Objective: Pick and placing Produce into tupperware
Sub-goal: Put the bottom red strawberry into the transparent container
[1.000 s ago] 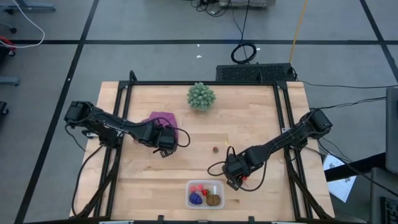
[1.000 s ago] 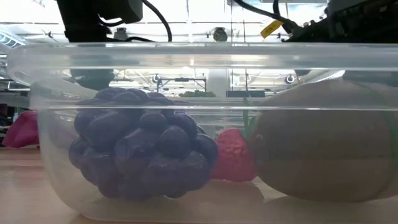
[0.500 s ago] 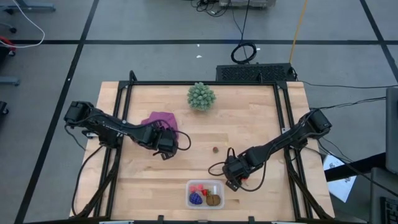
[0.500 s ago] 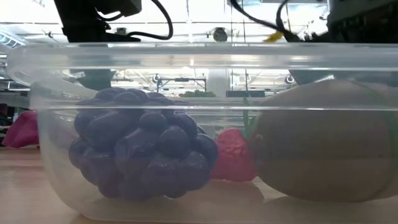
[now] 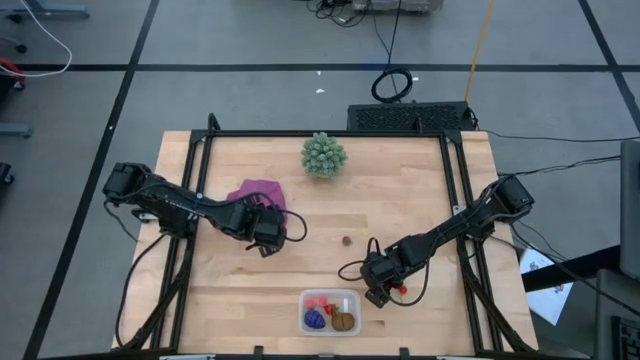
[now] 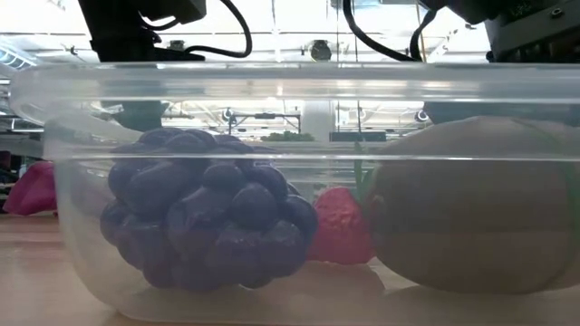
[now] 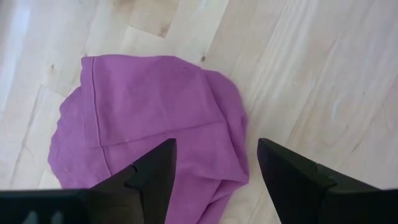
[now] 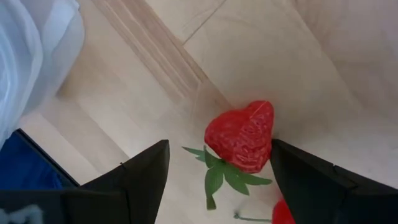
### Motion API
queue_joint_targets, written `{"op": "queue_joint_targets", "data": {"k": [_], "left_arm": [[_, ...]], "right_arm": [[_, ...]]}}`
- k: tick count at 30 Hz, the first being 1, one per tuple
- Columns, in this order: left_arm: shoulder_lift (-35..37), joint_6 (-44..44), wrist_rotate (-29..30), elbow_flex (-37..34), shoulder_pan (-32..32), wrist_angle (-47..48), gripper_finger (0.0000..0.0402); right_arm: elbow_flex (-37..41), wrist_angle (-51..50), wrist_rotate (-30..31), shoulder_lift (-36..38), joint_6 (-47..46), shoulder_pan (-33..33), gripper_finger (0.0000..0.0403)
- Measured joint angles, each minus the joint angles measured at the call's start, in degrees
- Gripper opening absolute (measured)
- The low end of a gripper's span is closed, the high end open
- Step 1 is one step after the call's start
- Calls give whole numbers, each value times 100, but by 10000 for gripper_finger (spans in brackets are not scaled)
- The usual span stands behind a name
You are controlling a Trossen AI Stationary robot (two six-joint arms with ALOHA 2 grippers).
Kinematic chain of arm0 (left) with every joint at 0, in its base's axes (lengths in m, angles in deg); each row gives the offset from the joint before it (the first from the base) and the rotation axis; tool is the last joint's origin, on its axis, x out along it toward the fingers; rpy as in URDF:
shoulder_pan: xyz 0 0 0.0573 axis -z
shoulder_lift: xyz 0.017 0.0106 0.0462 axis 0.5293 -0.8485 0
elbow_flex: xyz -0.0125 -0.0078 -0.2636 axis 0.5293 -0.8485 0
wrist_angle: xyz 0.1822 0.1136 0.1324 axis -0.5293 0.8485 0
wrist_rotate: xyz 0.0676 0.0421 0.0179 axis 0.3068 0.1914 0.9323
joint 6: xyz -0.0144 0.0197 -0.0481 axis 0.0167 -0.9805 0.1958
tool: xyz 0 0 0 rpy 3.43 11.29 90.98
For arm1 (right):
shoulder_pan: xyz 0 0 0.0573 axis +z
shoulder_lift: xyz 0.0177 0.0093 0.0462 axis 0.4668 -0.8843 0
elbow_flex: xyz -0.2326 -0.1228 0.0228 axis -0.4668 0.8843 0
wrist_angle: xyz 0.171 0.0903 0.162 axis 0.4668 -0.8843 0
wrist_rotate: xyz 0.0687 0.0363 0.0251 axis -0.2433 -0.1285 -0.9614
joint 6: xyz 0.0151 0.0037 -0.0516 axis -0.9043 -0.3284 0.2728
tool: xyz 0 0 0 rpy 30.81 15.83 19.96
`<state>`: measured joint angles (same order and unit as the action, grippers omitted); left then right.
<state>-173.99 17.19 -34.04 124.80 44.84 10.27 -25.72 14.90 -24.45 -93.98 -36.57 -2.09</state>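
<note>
I hover my right hand (image 8: 214, 162), fingers spread, around the red toy strawberry (image 8: 241, 137) on the wooden counter (image 5: 400, 190), lower right of the high view beside the clear plastic tub (image 5: 330, 311), lining up a pick; my left hand (image 7: 214, 168) waits spread over the magenta cloth (image 7: 149, 124).

Red strawberry (image 8: 241, 137), magenta cloth (image 7: 155, 130), clear tub (image 5: 330, 297)

tub (image 5: 331, 311) front-ctr w/ grapes (image 5: 314, 320) in | strawberry (image 5: 401, 290) just R | cloth (image 5: 258, 192) L-ctr

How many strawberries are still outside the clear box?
1 that shows: one strawberry lies on the table between the right end effector's open fingers, and a red cherry peeks in beside it, mostly cut off. Others may be hidden.
</note>
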Motion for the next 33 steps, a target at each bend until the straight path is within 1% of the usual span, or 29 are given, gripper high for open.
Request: {"op": "queue_joint_targets", "data": {"k": [4,6,15,23,29,33], "left_arm": [[0,4,41,0,0,-2,230],[0,7,41,0,0,-2,230],[0,20,41,0,0,-2,230],[0,20,41,0,0,-2,230],[0,20,41,0,0,-6,230],[0,20,41,0,0,-16,230]], "right_arm": [[0,-7,2,1,20,0,268],[2,-12,6,1,19,0,260],[15,-55,28,-5,-26,-2,196],[15,-66,31,-10,-28,-2,156],[15,22,27,-10,-2,-2,137],[15,30,26,-12,5,-2,133]]}}
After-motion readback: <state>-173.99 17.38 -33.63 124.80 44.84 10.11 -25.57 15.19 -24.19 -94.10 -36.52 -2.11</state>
